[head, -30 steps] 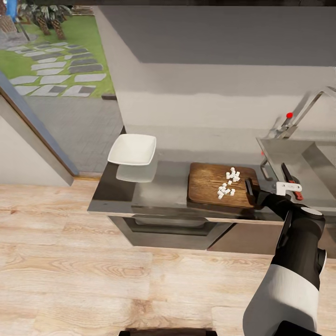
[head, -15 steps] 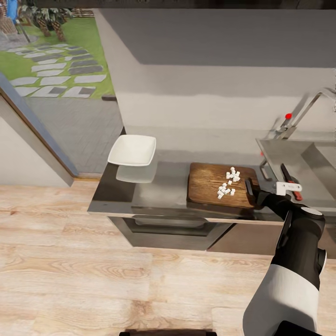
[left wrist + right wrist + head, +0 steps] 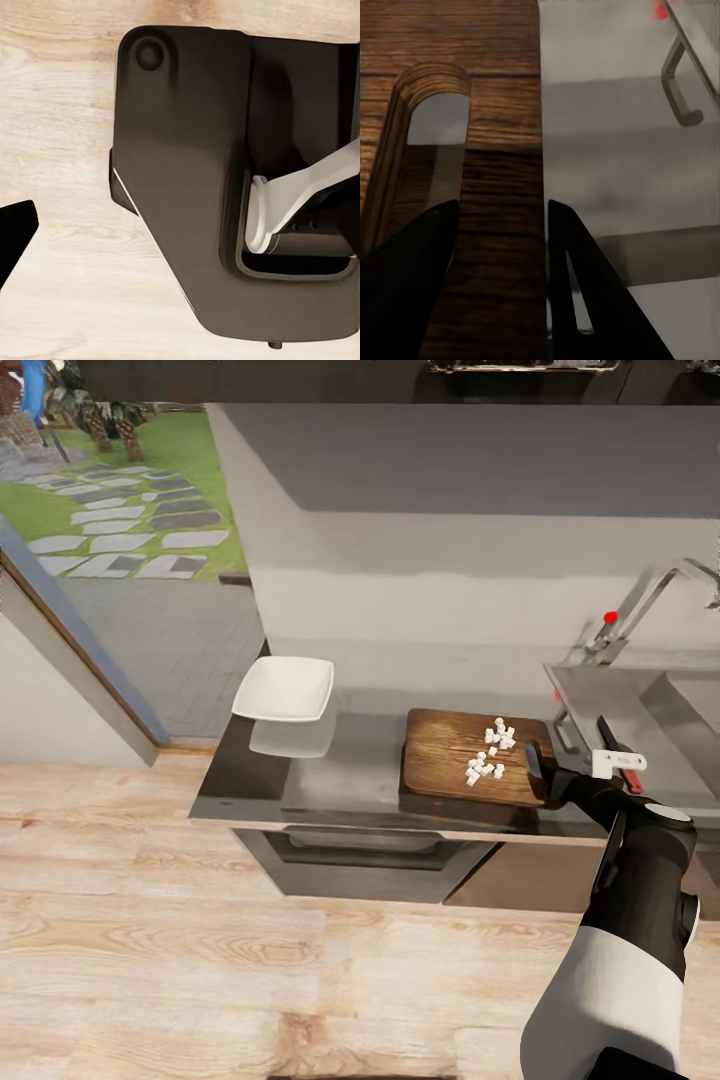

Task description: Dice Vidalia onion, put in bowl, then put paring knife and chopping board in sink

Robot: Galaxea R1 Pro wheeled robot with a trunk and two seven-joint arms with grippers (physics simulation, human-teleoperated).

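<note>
The brown chopping board (image 3: 460,758) lies on the grey countertop (image 3: 350,770) with several white diced onion pieces (image 3: 488,752) on its right half. My right gripper (image 3: 541,764) is shut on the board's slotted end. In the right wrist view one finger (image 3: 412,277) sits in the slot and the other (image 3: 585,300) is against the board (image 3: 502,187) end's outer edge. The paring knife (image 3: 618,752), with its orange-red handle, rests on the drainboard of the sink (image 3: 600,700). The white bowl (image 3: 285,688) stands at the counter's left end. One left finger (image 3: 15,232) hangs over the floor, well out to the side.
The chrome tap (image 3: 655,595) with its red knob (image 3: 609,617) rises behind the sink. A grey wall backs the counter. An open doorway (image 3: 120,560) to a garden lies at the left. Wood floor (image 3: 200,960) spreads in front, and my dark base (image 3: 225,187) is below the left wrist.
My body has moved slightly with the head camera, shifting the counter, bowl, sink and wall down in the picture. The right arm, board and onion pieces have moved a little relative to the counter; the knife and bowl have stayed where they were.
</note>
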